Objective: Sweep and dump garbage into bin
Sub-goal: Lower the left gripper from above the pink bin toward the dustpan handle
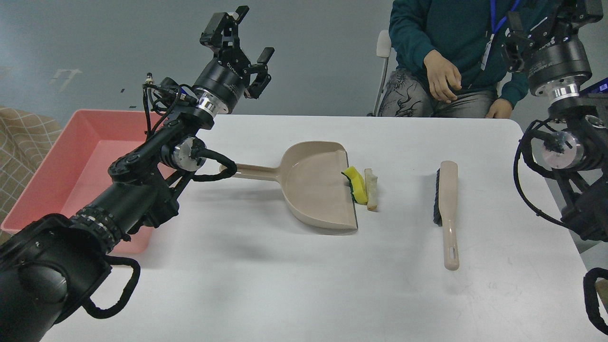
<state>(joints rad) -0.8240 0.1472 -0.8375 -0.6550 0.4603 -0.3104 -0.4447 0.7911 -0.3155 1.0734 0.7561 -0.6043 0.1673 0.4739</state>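
Two scraps, yellow sponge (357, 184) and bread slice (371, 189), lie at the dustpan (313, 187) lip; brush (447, 209) nearby; pink bin (52, 164) left. Left gripper (247, 38) spread; right gripper (551, 23) unclear. No legible writing.

Illumination is even, bright and diffuse, evidently from overhead. The white table (304, 285) reads clean without blown highlights. Shadows are soft and pale: one lies under the dustpan (313, 185), one beneath the left arm (118, 199), and a narrow one lies beside the brush (447, 209). Small glints show on the arm's metal rings. Focus is sharp centrally. The table's edges look straight; the near arm segment looks oversized and slightly soft.
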